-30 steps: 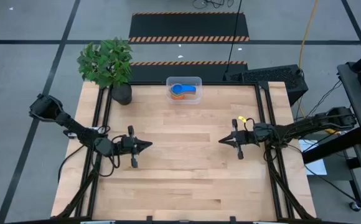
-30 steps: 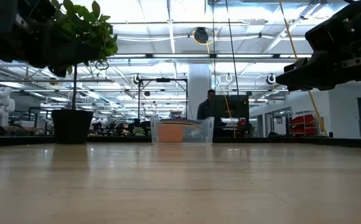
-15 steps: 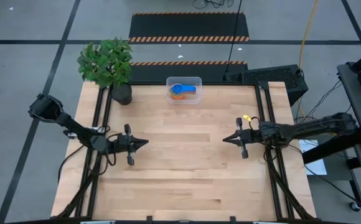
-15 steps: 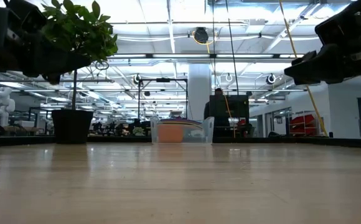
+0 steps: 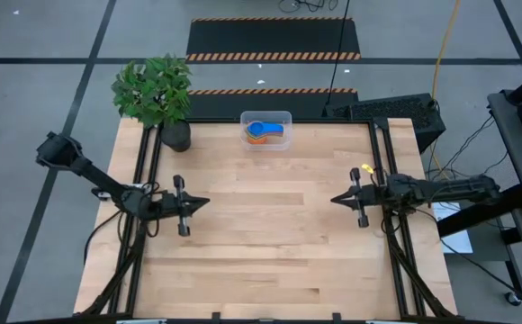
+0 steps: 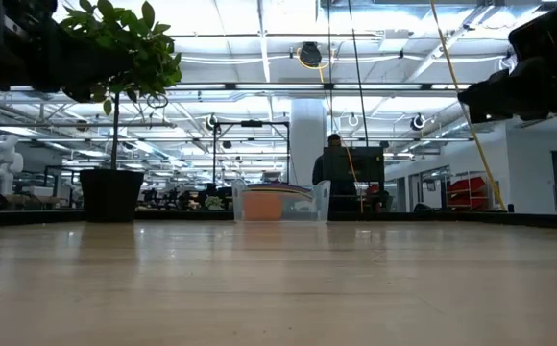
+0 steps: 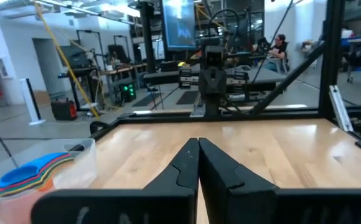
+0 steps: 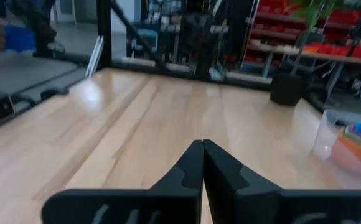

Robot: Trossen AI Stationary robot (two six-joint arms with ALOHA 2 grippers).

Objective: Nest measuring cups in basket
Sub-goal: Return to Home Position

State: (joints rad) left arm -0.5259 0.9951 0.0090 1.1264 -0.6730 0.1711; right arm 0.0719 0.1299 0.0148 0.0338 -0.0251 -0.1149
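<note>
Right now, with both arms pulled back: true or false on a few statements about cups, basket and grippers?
1. The measuring cups are stacked inside the basket. True.
2. The left gripper and the right gripper are both shut and empty. True.
3. The basket stands midway between the two grippers. False: it stands at the edge of the table, well away from both.
4. An orange cup tops the stack. False: a blue cup is on top, with orange showing beneath it.
</note>
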